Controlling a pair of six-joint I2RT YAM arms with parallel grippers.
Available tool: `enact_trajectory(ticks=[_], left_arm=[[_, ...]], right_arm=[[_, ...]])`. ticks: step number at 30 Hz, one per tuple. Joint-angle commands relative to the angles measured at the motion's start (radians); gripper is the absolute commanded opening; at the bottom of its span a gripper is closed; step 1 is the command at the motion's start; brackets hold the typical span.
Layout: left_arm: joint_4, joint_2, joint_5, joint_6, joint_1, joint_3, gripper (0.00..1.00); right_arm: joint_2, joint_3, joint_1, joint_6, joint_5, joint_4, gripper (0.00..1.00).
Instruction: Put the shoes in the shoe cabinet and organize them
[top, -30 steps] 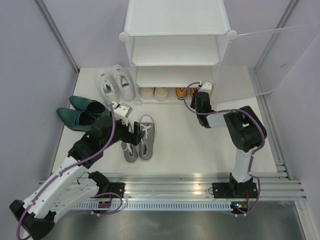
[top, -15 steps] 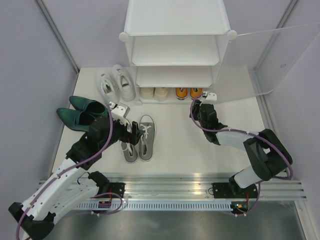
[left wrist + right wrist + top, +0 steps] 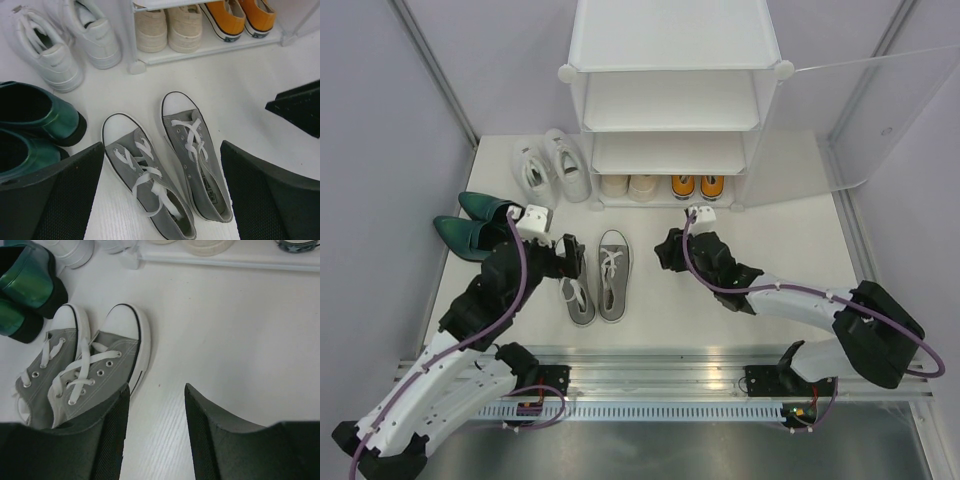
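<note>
The grey canvas lace-ups (image 3: 597,285) lie side by side on the white floor, toes toward the shoe cabinet (image 3: 675,75). My left gripper (image 3: 567,260) hovers open above them; in the left wrist view both grey shoes (image 3: 195,155) show between its wide fingers (image 3: 60,195). My right gripper (image 3: 670,250) is open and empty just right of the grey pair (image 3: 95,375), over bare floor. On the bottom shelf stand the cream pair (image 3: 628,186) and the orange pair (image 3: 698,186). White sneakers (image 3: 552,166) and green pointed shoes (image 3: 475,220) sit left of the cabinet.
The frosted door (image 3: 845,115) stands swung open at the cabinet's right. The two upper shelves (image 3: 670,100) hold nothing. Purple-grey walls close the floor in on both sides, and the aluminium rail (image 3: 660,375) runs along the near edge.
My right gripper has pulled back from the bottom shelf, leaving both orange shoes there, and swung left toward the grey pair while its jaws widened. The left gripper shifted slightly left.
</note>
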Motion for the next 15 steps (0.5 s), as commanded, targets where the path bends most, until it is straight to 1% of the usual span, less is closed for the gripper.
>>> enact_trajectory(ticks=[1, 5, 6, 7, 10, 13, 15], left_arm=[[0.018, -0.028, -0.135, -0.013, -0.001, 0.021, 1.00], [0.018, -0.060, -0.222, -0.025, 0.001, 0.017, 1.00], [0.018, -0.068, -0.236, -0.029, 0.001, 0.017, 1.00], [0.018, -0.082, -0.261, -0.032, -0.001, 0.018, 1.00], [0.018, -0.105, -0.298, -0.042, -0.001, 0.014, 1.00], [0.021, -0.126, -0.307, -0.048, -0.001, 0.012, 1.00], [0.025, -0.131, -0.305, -0.046, -0.001, 0.007, 1.00]], right_arm=[[0.004, 0.088, 0.083, 0.028, -0.038, -0.033, 0.53], [0.079, 0.193, 0.180, 0.015, -0.015, -0.084, 0.54], [0.119, 0.234, 0.198, 0.013, -0.015, -0.088, 0.55], [0.157, 0.271, 0.232, 0.010, -0.015, -0.090, 0.58], [0.220, 0.322, 0.286, 0.013, -0.017, -0.082, 0.64], [0.315, 0.406, 0.335, 0.008, -0.031, -0.088, 0.68], [0.395, 0.487, 0.358, 0.007, -0.029, -0.126, 0.69]])
